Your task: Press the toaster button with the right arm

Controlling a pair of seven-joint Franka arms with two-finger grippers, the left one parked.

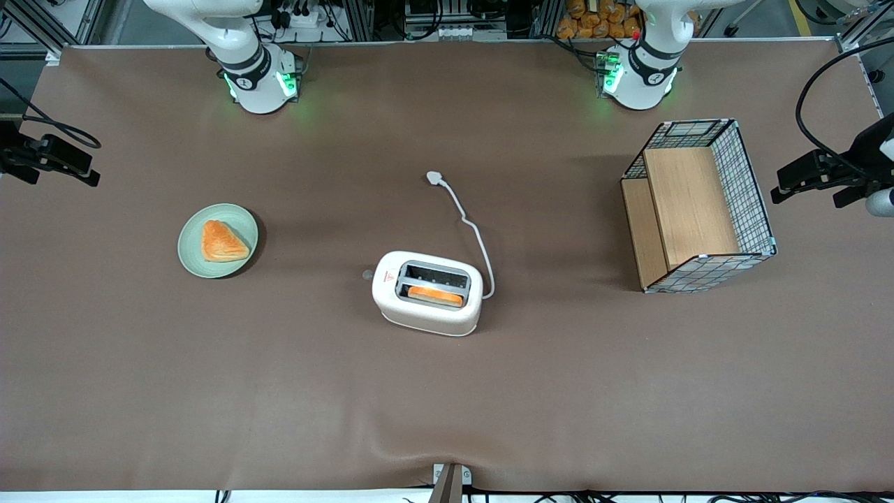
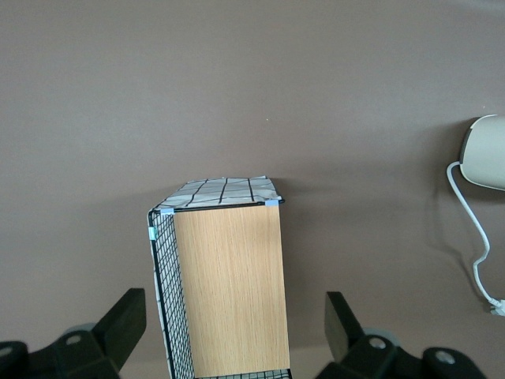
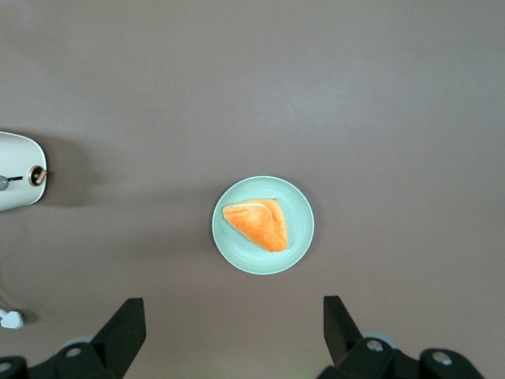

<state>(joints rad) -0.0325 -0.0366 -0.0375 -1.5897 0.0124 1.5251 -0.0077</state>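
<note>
The cream-white toaster [image 1: 427, 293] stands mid-table with an orange toast slice [image 1: 435, 295] in the slot nearer the front camera. Its small pale-grey button [image 1: 367, 274] juts from the end that faces the working arm's end of the table. The right wrist view catches that end of the toaster [image 3: 16, 181] and the button [image 3: 3, 183]. My gripper [image 3: 233, 316] hangs open high above the table, over a green plate [image 3: 300, 229], well apart from the toaster, with nothing between its fingers. In the front view both arms' bases show.
The green plate [image 1: 192, 244] carries a triangular pastry [image 1: 222, 241], toward the working arm's end. The toaster's white cord ends in a plug [image 1: 434, 177] farther from the front camera. A wire-and-wood basket [image 1: 698, 202] lies toward the parked arm's end.
</note>
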